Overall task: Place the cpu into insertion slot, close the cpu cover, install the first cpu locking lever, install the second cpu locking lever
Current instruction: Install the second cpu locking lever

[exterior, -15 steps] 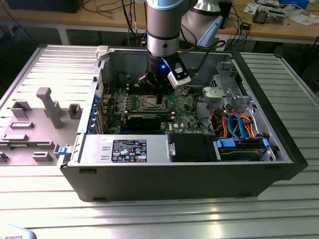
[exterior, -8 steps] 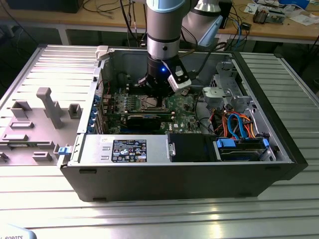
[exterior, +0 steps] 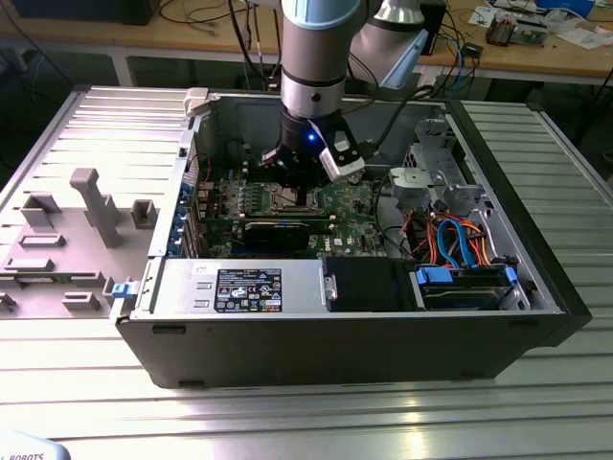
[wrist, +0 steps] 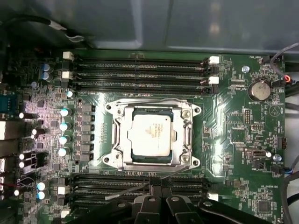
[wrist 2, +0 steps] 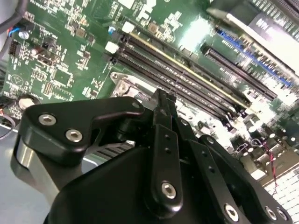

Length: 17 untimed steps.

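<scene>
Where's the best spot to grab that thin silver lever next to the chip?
Probably its free end. The lever is a thin rod slanting out from the cover over the memory slots, so that end has bare space around it. Come from above the board, pinching across the rod. Near the cover it lies too close to the metal frame.

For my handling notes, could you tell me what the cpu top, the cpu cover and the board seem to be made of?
The cpu top looks like matte silver-grey metal, softly lit. The cpu cover appears to be thin bright metal plate, with sharp glints. The motherboard looks like green lacquered circuit laminate, glossy where the light reflects.
</scene>
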Each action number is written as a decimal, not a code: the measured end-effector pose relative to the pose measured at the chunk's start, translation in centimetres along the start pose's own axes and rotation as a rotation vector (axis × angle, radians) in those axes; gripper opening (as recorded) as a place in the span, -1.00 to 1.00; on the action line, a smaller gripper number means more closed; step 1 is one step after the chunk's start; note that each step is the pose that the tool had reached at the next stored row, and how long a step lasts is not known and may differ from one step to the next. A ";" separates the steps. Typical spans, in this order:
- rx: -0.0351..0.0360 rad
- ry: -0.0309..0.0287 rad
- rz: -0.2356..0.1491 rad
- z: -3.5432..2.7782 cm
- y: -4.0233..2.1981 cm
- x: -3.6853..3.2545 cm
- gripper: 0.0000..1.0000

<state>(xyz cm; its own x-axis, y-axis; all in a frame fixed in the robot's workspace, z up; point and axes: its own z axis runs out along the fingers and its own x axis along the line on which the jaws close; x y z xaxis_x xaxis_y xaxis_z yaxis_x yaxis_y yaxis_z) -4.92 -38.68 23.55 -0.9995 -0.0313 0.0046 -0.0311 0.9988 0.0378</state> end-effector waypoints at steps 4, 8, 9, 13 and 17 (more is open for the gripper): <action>-0.0255 -0.0007 -0.002 0.05 -0.37 1.15 -0.79; -0.0265 -0.0006 -0.002 0.08 -0.37 1.20 -0.79; -0.0268 -0.0006 -0.002 0.08 -0.37 1.20 -0.79; -0.0281 -0.0005 -0.002 0.08 -0.37 1.20 -0.79; -0.0329 -0.0007 -0.002 0.08 -0.37 1.20 -0.79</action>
<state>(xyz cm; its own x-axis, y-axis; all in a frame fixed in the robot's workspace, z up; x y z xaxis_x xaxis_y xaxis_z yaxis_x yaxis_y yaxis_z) -6.11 -39.09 23.46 -0.9994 -0.0331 0.0038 -0.0327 0.9970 0.0707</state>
